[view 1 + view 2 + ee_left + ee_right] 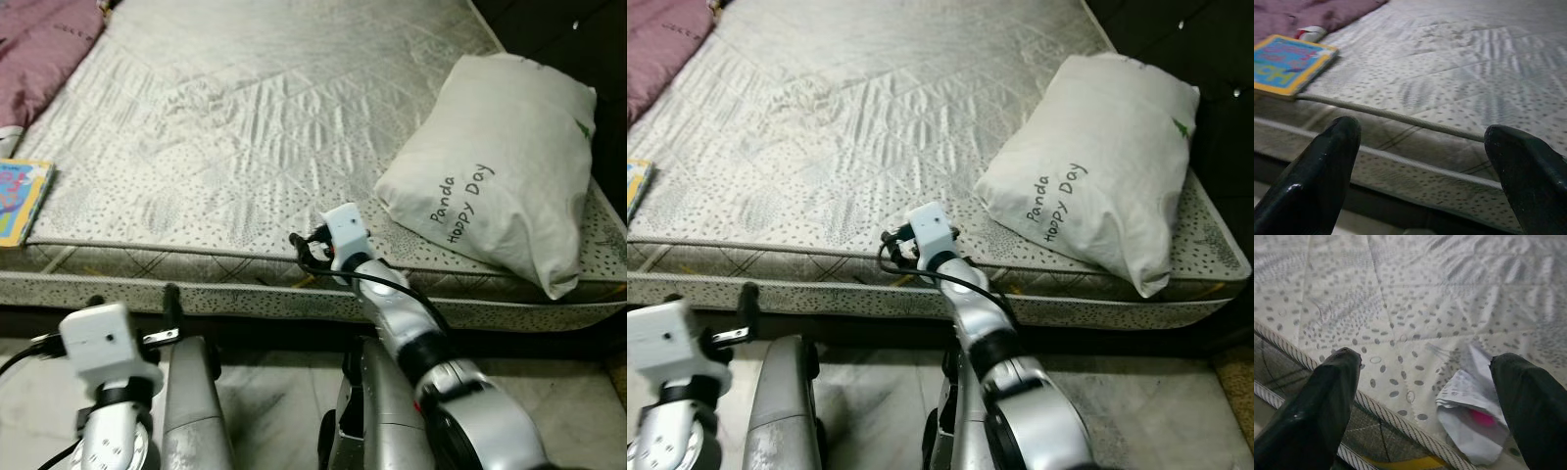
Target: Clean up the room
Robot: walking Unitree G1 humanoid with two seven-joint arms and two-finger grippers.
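From the head view I have the right end effector (312, 250) out over the mattress (245, 127) edge, pillow (495, 162) at two o'clock, picture book (22, 201) at nine. Left wrist: left end effector (1422, 171) spread wide, empty, short of the bed. Right wrist: fingers (1327, 396) splayed around a crumpled paper wrapper (1469, 416) by the piping; closing low could snag the ticking or flick it floorward.

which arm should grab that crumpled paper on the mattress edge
Right. The right gripper is open over the mattress edge, with the crumpled paper lying between its fingers. The left gripper is open too, but sits higher, off the bed and nearer the book.
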